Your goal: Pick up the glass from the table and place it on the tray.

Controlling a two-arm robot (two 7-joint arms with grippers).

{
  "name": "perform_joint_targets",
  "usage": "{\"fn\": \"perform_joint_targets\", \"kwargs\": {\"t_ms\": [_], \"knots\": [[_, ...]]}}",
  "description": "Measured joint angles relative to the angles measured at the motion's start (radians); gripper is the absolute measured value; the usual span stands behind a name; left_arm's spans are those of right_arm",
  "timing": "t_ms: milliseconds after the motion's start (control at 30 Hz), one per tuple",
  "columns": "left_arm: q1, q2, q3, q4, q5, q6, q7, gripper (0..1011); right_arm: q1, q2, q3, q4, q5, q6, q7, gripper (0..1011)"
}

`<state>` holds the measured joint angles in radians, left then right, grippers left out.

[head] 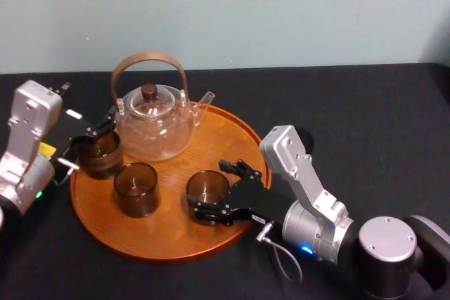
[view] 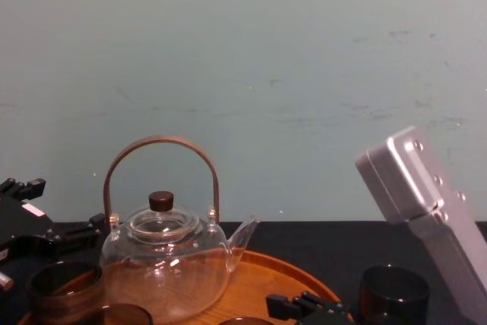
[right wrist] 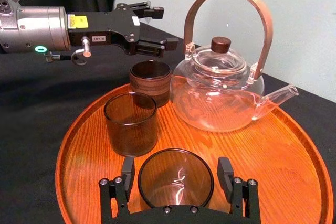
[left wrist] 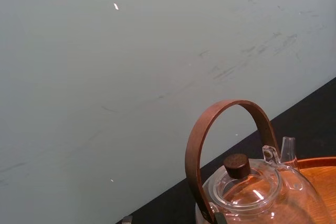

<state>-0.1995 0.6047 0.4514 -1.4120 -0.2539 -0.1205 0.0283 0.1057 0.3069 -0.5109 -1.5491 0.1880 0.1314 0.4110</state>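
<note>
Smoked-brown glass is the material of the item being handled: the glass [right wrist: 176,181] stands upright on the tray [head: 176,233], in its near-right part, in front of the clear teapot [head: 156,128]. The right gripper [head: 207,186] is set level around it, with its fingers [right wrist: 224,171] spread apart on either side of the wall and a thin gap visible at each. Nothing is clamped. The step is therefore judged to be the release, with placement essentially achieved.

Procedure for a clean release:
1. The jaws should be held at full spread before any motion is begun, so that neither pad drags on the wall.
2. The gripper should be drawn back along the line of its fingers, or lifted straight up, until the rim is cleared.
3. Sideways drift is to be avoided: a second glass [head: 136,189] stands near on the left, and the teapot spout lies behind.

The left gripper [right wrist: 167,24] is held at the tray's far-left edge, jaws apart, just above a banded glass [head: 98,156]; contact cannot be determined. One further dark glass [view: 392,293] is seen on the black table [head: 365,117], off the tray to the right, so work is judged to be left for that item.
</note>
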Motion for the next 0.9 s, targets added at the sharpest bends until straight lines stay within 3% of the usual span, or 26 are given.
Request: {"fn": "perform_joint_targets", "kwargs": {"t_ms": [367, 600, 900], "knots": [[0.0, 0.0, 0.0, 0.0, 0.0, 0.0, 0.0, 1001, -0.026, 0.018, 0.042, -0.053, 0.034, -0.077, -0.005, 1002], [0.0, 0.0, 0.0, 0.0, 0.0, 0.0, 0.0, 1001, -0.08, 0.059, 0.096, -0.139, 0.061, -0.114, -0.023, 1002], [0.0, 0.0, 0.0, 0.0, 0.0, 0.0, 0.0, 1001, -0.167, 0.107, 0.165, -0.187, 0.091, -0.122, -0.05, 1002]]}}
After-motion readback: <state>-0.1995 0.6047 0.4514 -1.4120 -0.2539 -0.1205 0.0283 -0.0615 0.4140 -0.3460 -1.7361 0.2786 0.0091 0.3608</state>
